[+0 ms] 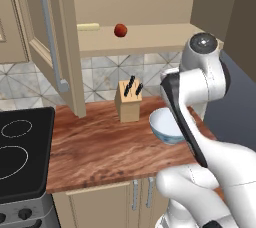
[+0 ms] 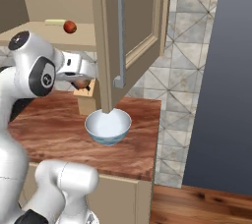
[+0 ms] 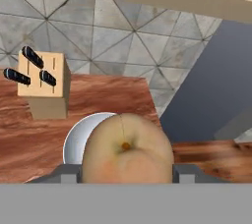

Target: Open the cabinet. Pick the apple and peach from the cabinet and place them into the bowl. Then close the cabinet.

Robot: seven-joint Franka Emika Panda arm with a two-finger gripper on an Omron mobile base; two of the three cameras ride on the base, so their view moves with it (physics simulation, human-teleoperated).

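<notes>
Peach (image 3: 127, 150), soft and bruise-prone, sat clamped at its widest girth in my gripper (image 3: 127, 171), above the bowl (image 3: 78, 142) at lower centre.

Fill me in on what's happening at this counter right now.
The robot's gripper holds the peach above the counter, with the bowl just beneath it. The cabinet doors stand open, and the apple sits on the cabinet shelf. The bowl looks empty. A knife block stands on the counter beside the bowl.
</notes>
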